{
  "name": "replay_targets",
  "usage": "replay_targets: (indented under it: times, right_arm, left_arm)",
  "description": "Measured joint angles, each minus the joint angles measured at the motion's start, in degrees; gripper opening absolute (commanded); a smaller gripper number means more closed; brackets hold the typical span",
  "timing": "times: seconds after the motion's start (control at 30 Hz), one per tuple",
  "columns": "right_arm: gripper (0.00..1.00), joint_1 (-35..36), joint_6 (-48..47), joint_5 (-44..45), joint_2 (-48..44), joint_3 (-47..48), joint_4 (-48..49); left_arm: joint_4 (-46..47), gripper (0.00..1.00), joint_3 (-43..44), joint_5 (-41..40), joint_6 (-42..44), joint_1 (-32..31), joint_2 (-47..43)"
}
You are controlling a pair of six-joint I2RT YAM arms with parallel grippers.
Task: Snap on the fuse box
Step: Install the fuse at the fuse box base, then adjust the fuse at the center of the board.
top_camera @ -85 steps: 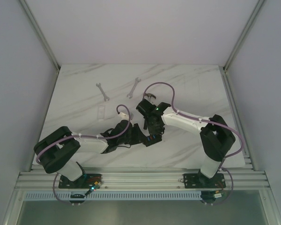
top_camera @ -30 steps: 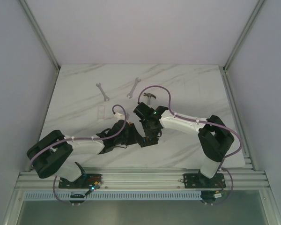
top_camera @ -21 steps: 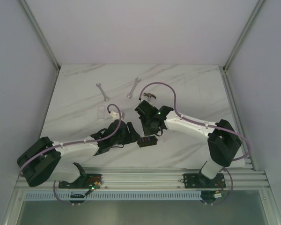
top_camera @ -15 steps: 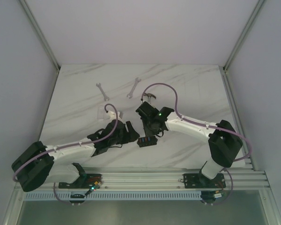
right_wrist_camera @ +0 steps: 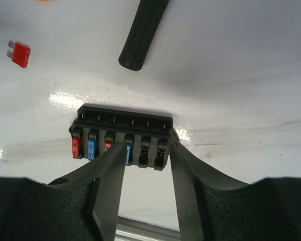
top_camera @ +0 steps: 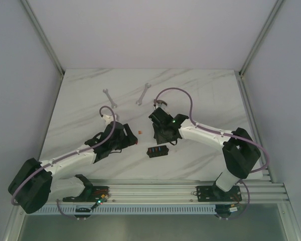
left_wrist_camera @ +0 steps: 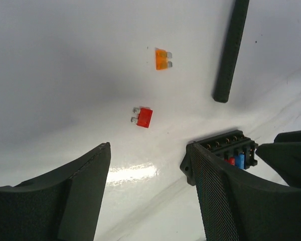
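Note:
The fuse box (top_camera: 157, 151) is a small black box lying flat on the marble table, with red and blue fuses in its left slots and two empty slots on the right (right_wrist_camera: 120, 138). My right gripper (right_wrist_camera: 148, 143) hovers over it, open, with nothing between its fingers; in the top view (top_camera: 163, 139) it sits just behind the box. My left gripper (left_wrist_camera: 149, 149) is open and empty, left of the box (left_wrist_camera: 226, 150), also seen from above (top_camera: 131, 140). A loose red fuse (left_wrist_camera: 143, 117) and an orange fuse (left_wrist_camera: 162, 58) lie on the table.
A black-handled hammer (right_wrist_camera: 143, 30) lies behind the fuse box, its head (top_camera: 160, 103) showing past my right arm. Two wrenches (top_camera: 109, 98) (top_camera: 143, 94) lie farther back. The loose orange fuse (top_camera: 139, 133) lies between the grippers. Walls enclose the table on three sides.
My left arm has drawn back to the left, away from the fuse box. My right gripper has pulled back off the box, which now lies alone. The loose fuses have come into view.

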Motion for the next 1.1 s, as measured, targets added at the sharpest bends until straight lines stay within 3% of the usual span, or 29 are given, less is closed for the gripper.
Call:
replay_targets:
  times: [0.17, 0.33, 0.47, 0.6, 1.1]
  right_arm:
    - [0.52, -0.1, -2.2, 0.5, 0.0, 0.0, 0.2]
    - [0.66, -2.3, -5.1, 0.2, 0.0, -0.2, 2.6]
    - [0.84, -4.7, -7.9, 0.1, -0.5, -1.5, 5.4]
    - [0.93, -6.9, -10.1, -0.2, -1.9, -4.0, 7.6]
    - [1.0, -10.2, -12.2, -1.5, -2.6, -6.5, 10.4]
  left_arm:
    - [-1.4, 0.74, 2.2, 0.7, 0.5, 1.4, 2.4]
    - [-4.7, 0.72, 6.7, 0.6, 2.0, 1.8, 7.4]
    - [-7.3, 0.68, 11.1, 0.4, 3.7, 1.8, 12.0]
    - [-9.5, 0.63, 14.7, 0.4, 5.3, 1.8, 17.4]
    - [-18.2, 0.49, 24.3, -2.4, 9.6, -2.1, 28.2]
